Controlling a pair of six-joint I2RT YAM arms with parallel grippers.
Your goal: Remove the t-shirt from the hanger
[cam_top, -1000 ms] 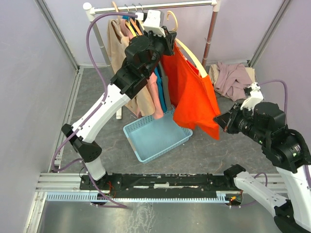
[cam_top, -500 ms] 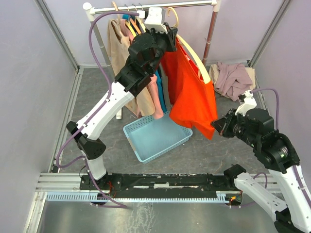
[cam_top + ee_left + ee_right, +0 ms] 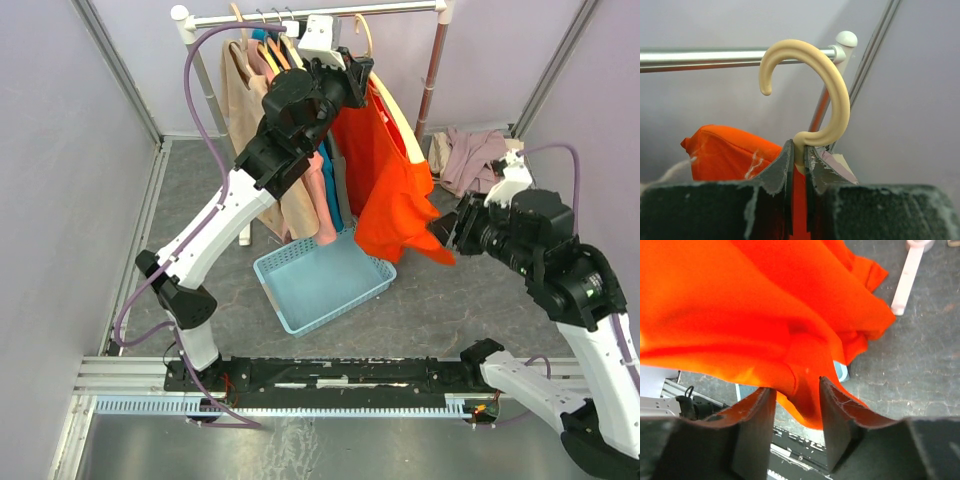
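— From above, where is the t-shirt (image 3: pixel 400 190)?
— It is draped on the cream hanger (image 3: pixel 405 125) just below the rail (image 3: pixel 320 13), partly over the blue basket (image 3: pixel 318 285). The left pincer (image 3: pixel 350 70) is at the hanger's top and the right pincer (image 3: pixel 445 232) is at the shirt's lower edge.
— And the left wrist view?
— The left pincer (image 3: pixel 799 150) is pressed onto the neck of the hanger (image 3: pixel 840 100), with orange cloth below.
— The right wrist?
— The right pincer (image 3: pixel 796 385) is spread, and a fold of the t-shirt (image 3: pixel 765 305) hangs between its jaws above the floor (image 3: pixel 910 360).
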